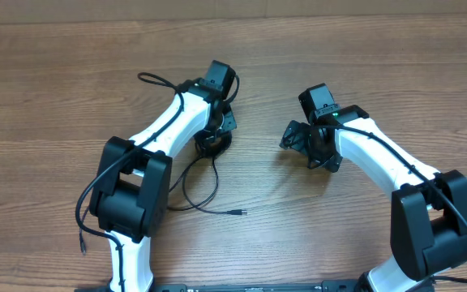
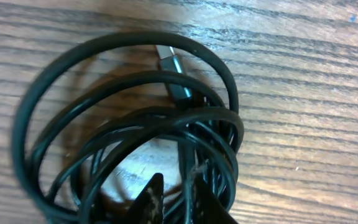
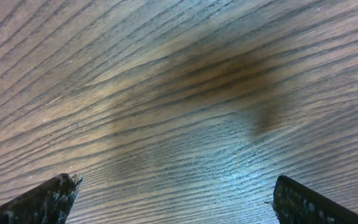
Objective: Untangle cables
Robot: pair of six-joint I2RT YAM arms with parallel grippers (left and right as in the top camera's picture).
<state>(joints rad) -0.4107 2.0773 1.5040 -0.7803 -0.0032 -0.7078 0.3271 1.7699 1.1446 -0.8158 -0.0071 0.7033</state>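
The overhead camera looks down at a slant on the table [image 1: 55, 65] from far off, taking in both arms, their bases at the lower edge. The left wrist camera hangs very close over the cable coil [image 2: 129, 124], which fills its view, with the tips of the left gripper [image 2: 179, 202] at the bottom edge. From overhead the same coil is small, left of centre. The right wrist camera, right of the coil, faces bare wood at close range, the tips of the right gripper [image 3: 176, 202] in its bottom corners.
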